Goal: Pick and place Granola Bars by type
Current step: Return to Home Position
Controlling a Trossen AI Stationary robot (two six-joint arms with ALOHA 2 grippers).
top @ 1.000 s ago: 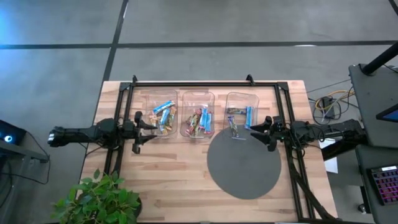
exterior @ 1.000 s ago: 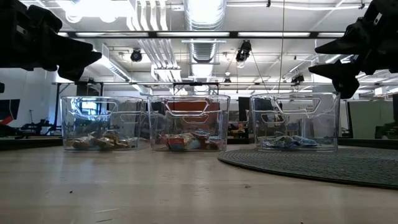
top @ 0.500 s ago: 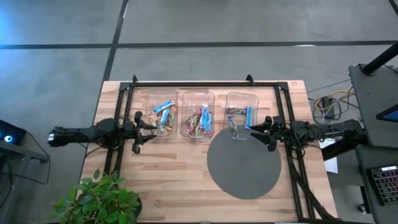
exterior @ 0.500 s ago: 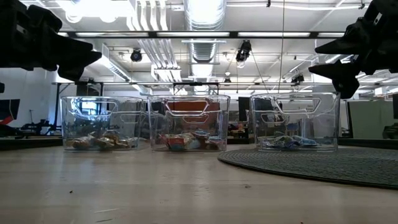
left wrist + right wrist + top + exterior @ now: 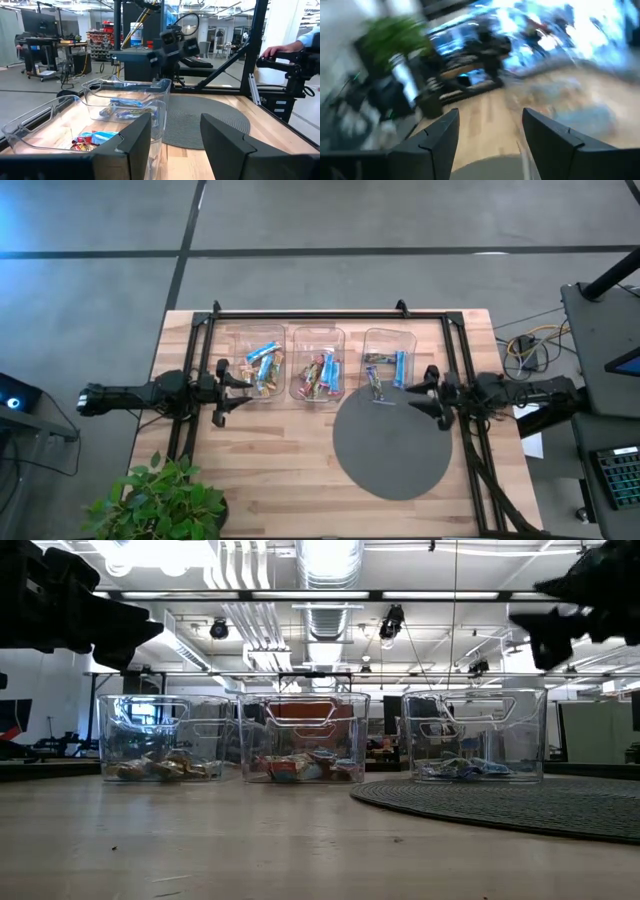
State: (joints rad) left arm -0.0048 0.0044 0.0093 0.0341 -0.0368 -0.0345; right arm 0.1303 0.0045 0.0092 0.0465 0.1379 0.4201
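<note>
Three clear bins (image 5: 317,331), granola bars (image 5: 322,375) inside too jumbled to count, sit beside one round grey mat (image 5: 395,445); one potted plant (image 5: 160,502) well apart.

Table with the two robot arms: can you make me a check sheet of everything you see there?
Surface: wooden table, with a round dark mat on its right half.
Job's things: granola bars lie inside three clear bins set in a row; none seen loose.
Clutter: a leafy plant at one table corner.
Pincers: left pincer open and empty, beside the left bin; right pincer open and empty, raised over the mat's edge by the right bin.
Cables: a bundle off the table's right side.
Surroundings: grey floor; a person's hand beyond the table.
</note>
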